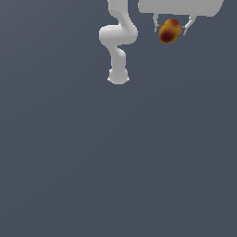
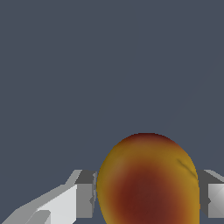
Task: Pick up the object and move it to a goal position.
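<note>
smooth matt object (image 2: 148,183) (blotchy skin)

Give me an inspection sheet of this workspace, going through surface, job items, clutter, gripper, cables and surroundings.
Surface: plain dark grey-blue floor, no marks.
Job's things: the object, an orange-yellow egg-shaped lump with dark red blotches, sits between the fingers.
Clutter: nothing seen.
Grippers: the white gripper is shut on the object; one finger presses each side in the wrist view.
Cables: nothing seen.
Surroundings: the arm's white base stands to the exterior view's left of the gripper; no goal marker seen.
</note>
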{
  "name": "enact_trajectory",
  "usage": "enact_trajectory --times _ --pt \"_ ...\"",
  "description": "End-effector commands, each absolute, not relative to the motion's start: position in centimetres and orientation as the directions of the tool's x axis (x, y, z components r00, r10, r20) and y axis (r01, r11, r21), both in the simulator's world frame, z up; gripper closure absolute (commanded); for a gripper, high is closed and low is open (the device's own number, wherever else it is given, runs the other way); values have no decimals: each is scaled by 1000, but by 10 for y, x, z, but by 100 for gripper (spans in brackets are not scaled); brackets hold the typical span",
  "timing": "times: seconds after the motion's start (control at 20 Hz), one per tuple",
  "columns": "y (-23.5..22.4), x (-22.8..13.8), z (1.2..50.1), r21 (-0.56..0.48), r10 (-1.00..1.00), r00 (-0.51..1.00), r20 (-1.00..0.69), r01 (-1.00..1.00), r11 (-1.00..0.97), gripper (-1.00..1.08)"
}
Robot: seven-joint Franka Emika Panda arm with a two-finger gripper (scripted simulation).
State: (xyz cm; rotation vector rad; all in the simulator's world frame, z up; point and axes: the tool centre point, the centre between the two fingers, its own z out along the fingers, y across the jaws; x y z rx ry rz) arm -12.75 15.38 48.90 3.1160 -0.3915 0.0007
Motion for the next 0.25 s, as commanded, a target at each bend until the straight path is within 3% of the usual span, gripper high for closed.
enact_trajectory --times 0.0,0.2 --pt "157 -130 497 0 -248 969 0 -248 -969 108" --pt "158 -132 501 0 -248 969 0 -248 -969 108"
